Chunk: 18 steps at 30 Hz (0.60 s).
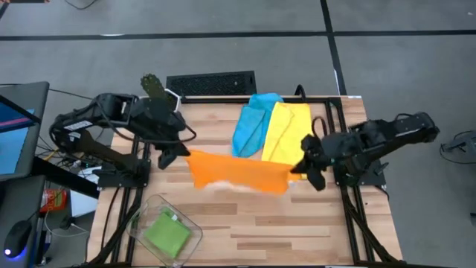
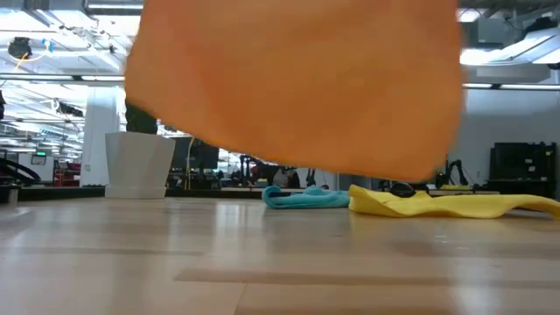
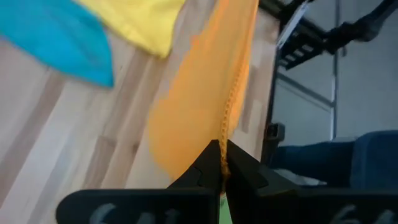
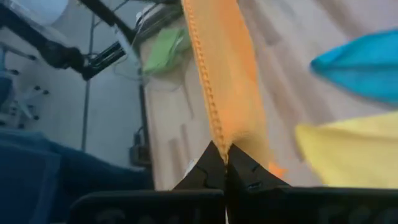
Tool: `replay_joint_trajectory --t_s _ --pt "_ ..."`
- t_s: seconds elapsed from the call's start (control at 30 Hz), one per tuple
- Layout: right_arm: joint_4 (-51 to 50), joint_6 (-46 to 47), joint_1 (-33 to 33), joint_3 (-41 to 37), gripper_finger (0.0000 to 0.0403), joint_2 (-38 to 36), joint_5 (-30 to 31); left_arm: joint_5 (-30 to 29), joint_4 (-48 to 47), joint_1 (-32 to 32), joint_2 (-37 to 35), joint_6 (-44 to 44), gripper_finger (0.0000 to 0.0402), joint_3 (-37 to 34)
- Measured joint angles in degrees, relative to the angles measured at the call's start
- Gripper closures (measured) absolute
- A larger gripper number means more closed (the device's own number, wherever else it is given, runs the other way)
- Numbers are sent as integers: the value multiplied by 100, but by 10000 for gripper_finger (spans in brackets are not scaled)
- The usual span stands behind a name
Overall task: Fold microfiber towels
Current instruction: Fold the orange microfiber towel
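We hold the orange towel stretched above the surface's centre, left tool and right tool each pinched on a corner; a slipped corner would collapse it onto the yellow towel at one o'clock.

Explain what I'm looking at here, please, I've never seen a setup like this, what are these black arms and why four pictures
It is a two-armed robot at a wooden table. One picture looks straight down, one looks level across the tabletop, and two come from cameras on the wrists. The left gripper and the right gripper are each shut on an end of the orange towel, holding it stretched in the air between them. On the table behind it lie the light blue towel and the yellow towel. The green towel sits folded in a clear tray at the near corner.
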Motion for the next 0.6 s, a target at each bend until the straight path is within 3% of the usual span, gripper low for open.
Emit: replay_joint_trajectory --t_s 0.17,0.3,0.43,0.6 --pt "-138 351 538 -7 394 506 546 -212 380 -403 186 35 401 -280" --pt "-833 520 634 -13 394 641 1169 -611 379 -528 388 656 401 -555" --pt "-1215 512 389 -11 394 493 1661 -1639 357 -389 487 1241 401 -677" --pt "-1240 166 244 -7 394 223 1909 -2562 588 -211 470 1237 401 -546"
